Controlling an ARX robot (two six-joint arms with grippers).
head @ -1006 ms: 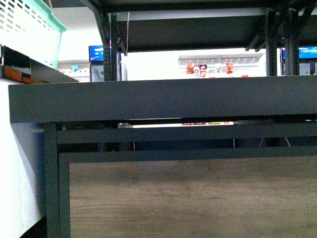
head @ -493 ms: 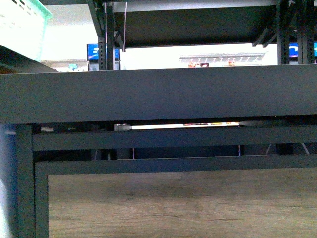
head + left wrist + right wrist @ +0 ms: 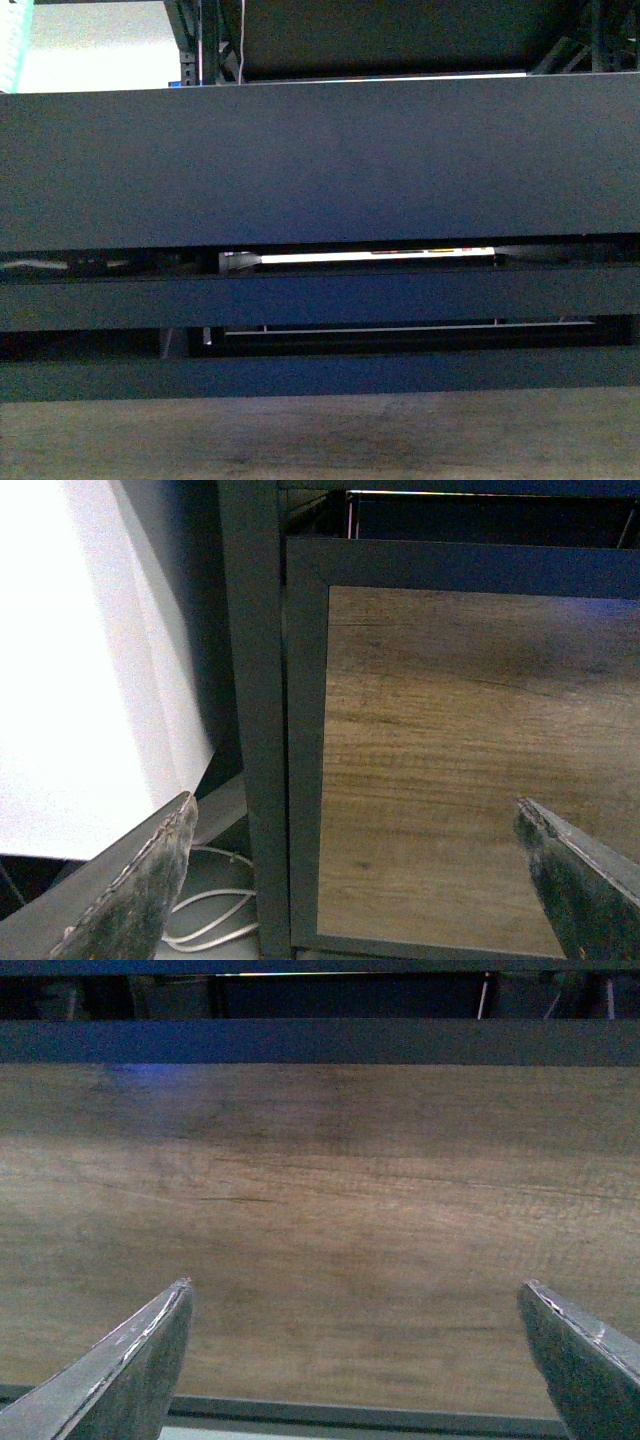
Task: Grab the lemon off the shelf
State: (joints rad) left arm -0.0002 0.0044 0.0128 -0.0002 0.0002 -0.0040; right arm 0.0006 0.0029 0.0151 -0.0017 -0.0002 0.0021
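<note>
The shelf (image 3: 320, 160) fills the front view as a wide dark tier edge, with dark crossbars below it and a strip of its brown wood-grain panel (image 3: 320, 440) along the bottom. The lemon is out of view in every frame. My left gripper (image 3: 355, 875) is open in front of the panel's (image 3: 470, 760) corner by a dark frame post (image 3: 255, 720), nothing between its fingers. My right gripper (image 3: 355, 1355) is open too, facing the middle of the wood-grain panel (image 3: 320, 1220), empty. Neither arm shows in the front view.
A white surface (image 3: 90, 660) stands beside the shelf post in the left wrist view, with white cables (image 3: 215, 920) on the floor under it. A bright light strip (image 3: 370, 257) shows through the gap under the tier. A sliver of a mint-green basket (image 3: 12, 40) sits at the upper left.
The front view has closed in on the shelf: the tier edge now fills about a third of the picture, the wood panel has dropped to the bottom, and the green basket has slid almost out.
</note>
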